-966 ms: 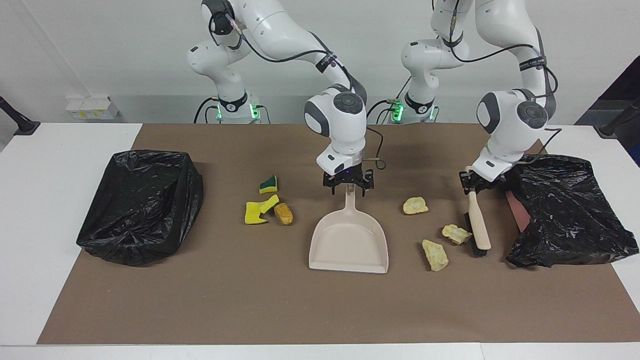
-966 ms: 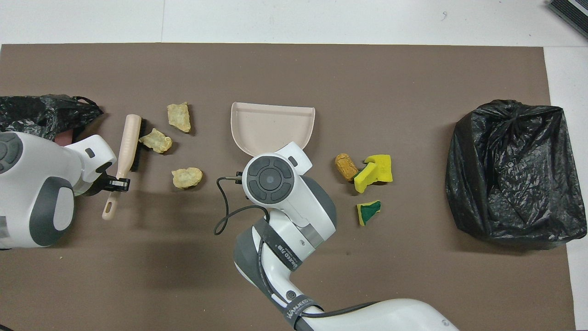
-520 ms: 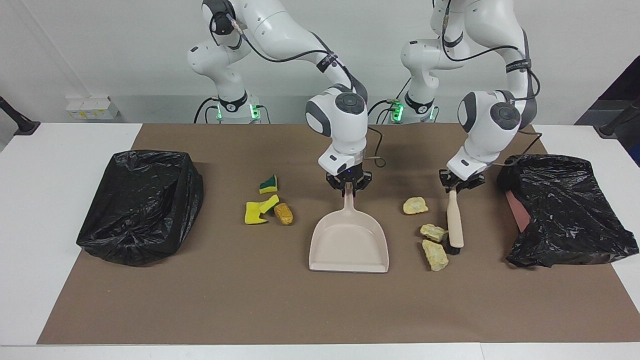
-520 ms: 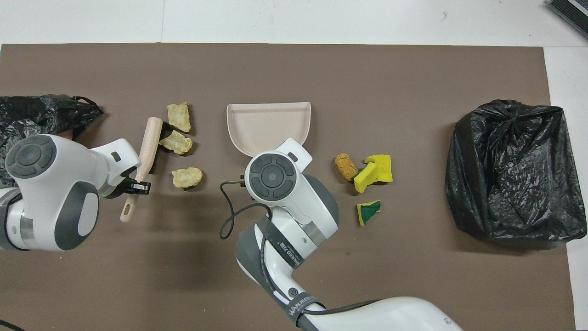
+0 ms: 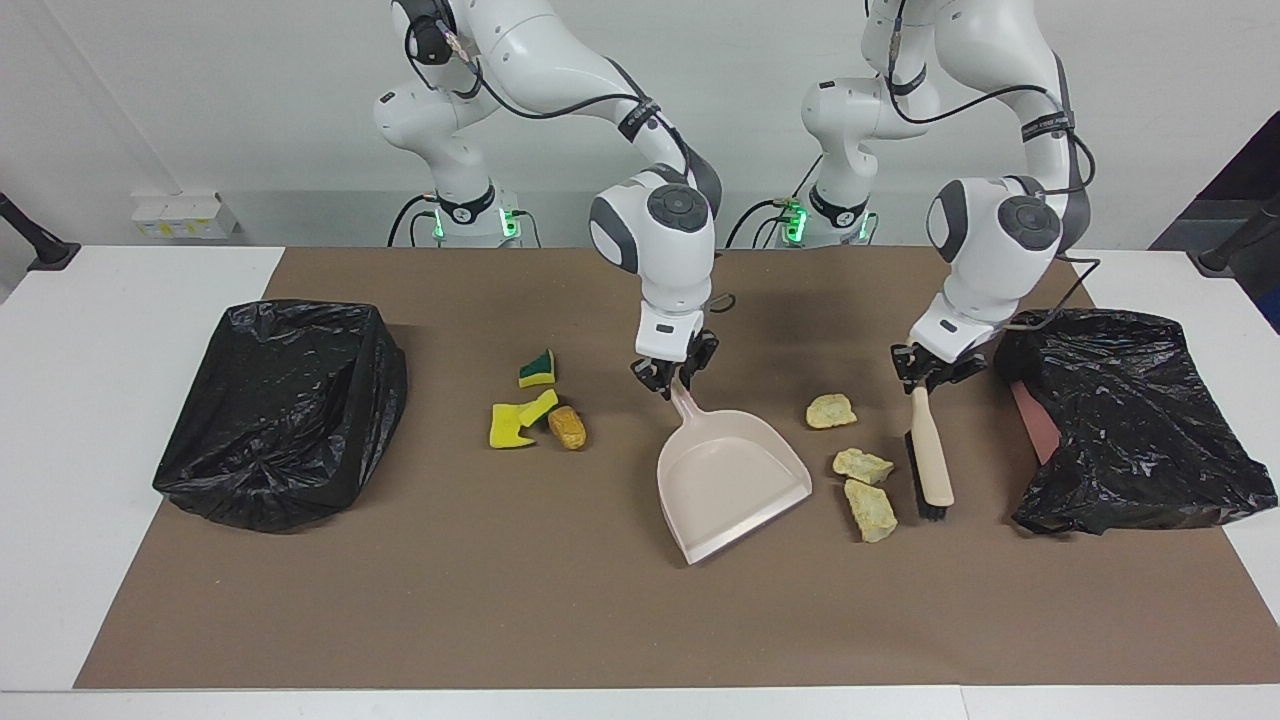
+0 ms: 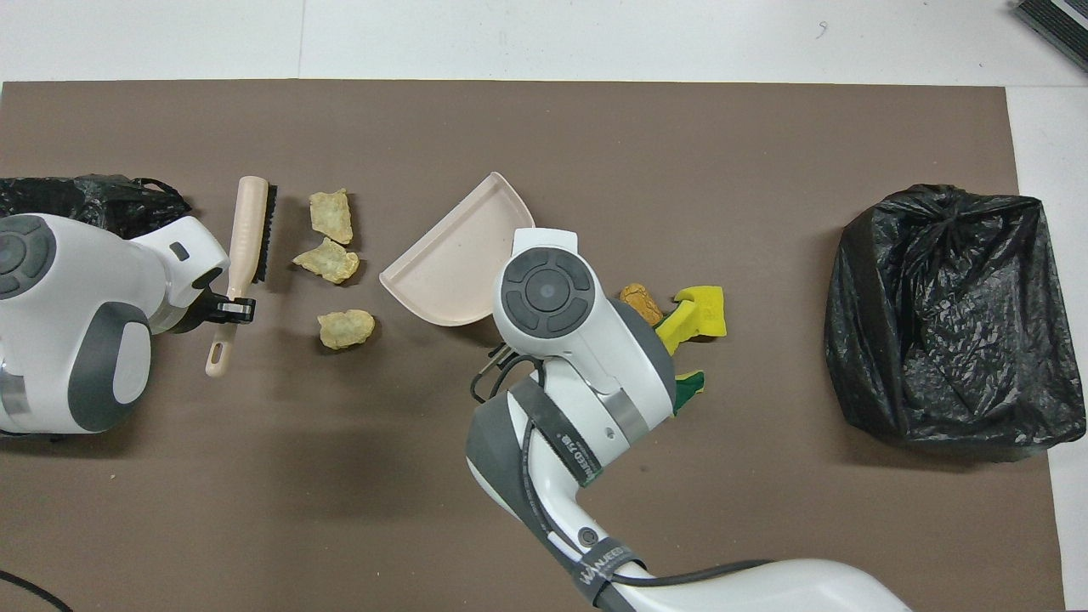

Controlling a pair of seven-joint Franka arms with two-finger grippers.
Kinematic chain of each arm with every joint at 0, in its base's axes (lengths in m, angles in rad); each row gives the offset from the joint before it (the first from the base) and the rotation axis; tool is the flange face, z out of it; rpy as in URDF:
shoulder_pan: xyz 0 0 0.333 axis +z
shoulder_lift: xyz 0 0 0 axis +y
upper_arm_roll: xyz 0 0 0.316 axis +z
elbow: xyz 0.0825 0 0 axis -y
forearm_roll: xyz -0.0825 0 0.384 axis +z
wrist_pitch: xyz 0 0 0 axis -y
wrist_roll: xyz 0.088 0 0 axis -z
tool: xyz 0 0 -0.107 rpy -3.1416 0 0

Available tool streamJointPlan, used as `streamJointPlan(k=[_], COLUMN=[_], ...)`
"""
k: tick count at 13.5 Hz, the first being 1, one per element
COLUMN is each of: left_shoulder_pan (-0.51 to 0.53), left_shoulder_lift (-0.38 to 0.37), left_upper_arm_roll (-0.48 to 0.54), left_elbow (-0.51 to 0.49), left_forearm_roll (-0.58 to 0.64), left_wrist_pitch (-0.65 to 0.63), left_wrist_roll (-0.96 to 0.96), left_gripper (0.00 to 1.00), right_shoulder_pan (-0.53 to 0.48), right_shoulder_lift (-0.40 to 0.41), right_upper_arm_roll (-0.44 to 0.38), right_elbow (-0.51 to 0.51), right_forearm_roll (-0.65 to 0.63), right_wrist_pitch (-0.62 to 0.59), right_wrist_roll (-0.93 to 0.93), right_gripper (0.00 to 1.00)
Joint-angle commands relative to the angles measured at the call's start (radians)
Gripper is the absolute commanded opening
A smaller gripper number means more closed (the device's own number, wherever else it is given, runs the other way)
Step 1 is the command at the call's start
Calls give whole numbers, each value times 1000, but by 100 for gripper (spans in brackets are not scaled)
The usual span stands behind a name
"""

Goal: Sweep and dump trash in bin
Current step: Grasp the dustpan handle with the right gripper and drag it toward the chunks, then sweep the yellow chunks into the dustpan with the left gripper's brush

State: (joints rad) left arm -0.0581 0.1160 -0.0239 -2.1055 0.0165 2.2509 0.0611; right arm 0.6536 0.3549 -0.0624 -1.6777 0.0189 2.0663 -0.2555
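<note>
Black bin (image 5: 280, 410), contents unseen

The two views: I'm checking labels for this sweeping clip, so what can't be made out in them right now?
- Overhead view: the right arm's wrist covers the dustpan handle, the right gripper and part of the green-backed sponge scrap.
- Overhead view: the picture's edge cuts off the crumpled black bag.
- Both views: the inside of the lined bin is black folds; contents unreadable.
- Facing view: whether the brush bristles touch the mat.

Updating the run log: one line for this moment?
left gripper: holding brush | right gripper: holding dustpan | pale chunks: on mat
</note>
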Motion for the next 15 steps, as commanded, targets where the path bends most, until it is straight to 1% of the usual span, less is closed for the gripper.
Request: streamJointPlan(k=[1, 3, 4, 6, 8, 11, 13, 15], left_shoulder_pan=[-9, -16, -17, -61, -95, -192, -238, -299], left_shoulder_lift=[45, 42, 41, 31, 10, -38, -53, -65], left_upper_arm_roll=[-2, -7, -10, -11, -11, -11, -14, -16], left_elbow=[29, 21, 19, 3, -28, -91, -97, -97], left_forearm_roll=[5, 5, 3, 3, 3, 2, -1, -73], left_wrist_pitch=[23, 15, 12, 6, -26, -39, -100, -143], left_wrist_roll=[2, 40, 57, 74, 131, 157, 222, 266], left_gripper=[0, 0, 0, 0, 0, 0, 0, 0], right_shoulder_pan=[-69, -75, -66, -42, -28, -2, -2, -2], right_shoulder_lift=[-103, -111, -94, -62, -57, -31, -30, -30], right_upper_arm_roll=[12, 10, 10, 12, 12, 12, 12, 12], right_elbow=[-118, -148, -146, -146, -148, -149, -149, -149], right_forearm_roll=[19, 53, 53, 56, 96, 101, 101, 102], right_wrist_pitch=[-15, -21, -17, 1, 23, 69, 69, 63], right_wrist_roll=[-343, -451, -468, -462, -456, -413, -412, -409], right_gripper=[0, 0, 0, 0, 0, 0, 0, 0])
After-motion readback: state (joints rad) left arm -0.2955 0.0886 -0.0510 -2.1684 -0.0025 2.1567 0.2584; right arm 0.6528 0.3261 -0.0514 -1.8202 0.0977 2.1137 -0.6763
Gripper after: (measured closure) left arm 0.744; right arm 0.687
